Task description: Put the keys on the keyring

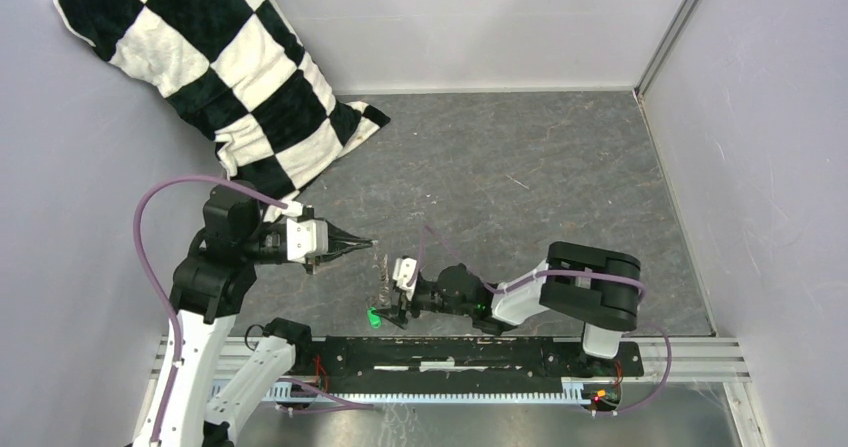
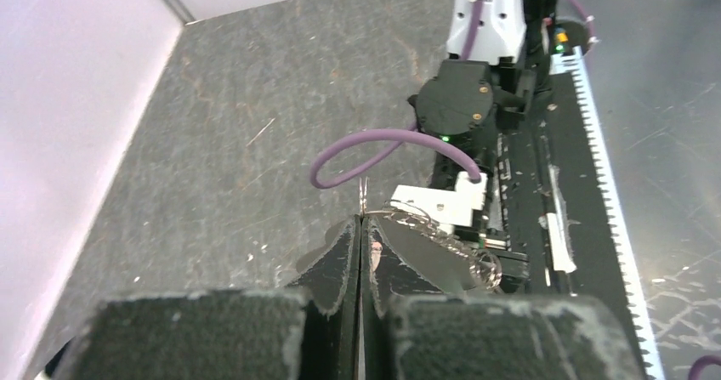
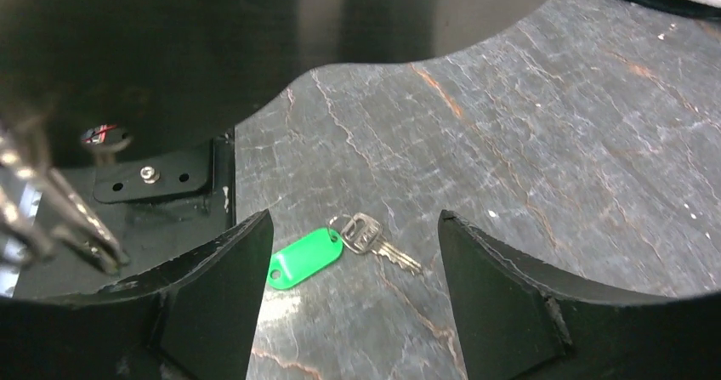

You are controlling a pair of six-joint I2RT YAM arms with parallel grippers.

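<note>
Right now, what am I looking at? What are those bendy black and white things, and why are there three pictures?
It is a robot with a left arm and a right arm on a grey table. One picture looks down from above. The other two come from small cameras on each arm's wrist. The left gripper is pinched shut on the keyring, a thin silvery loop. The right gripper is open, low over the keys, which lie flat with a green tag. A checkered pillow leans in the far left corner.
</note>
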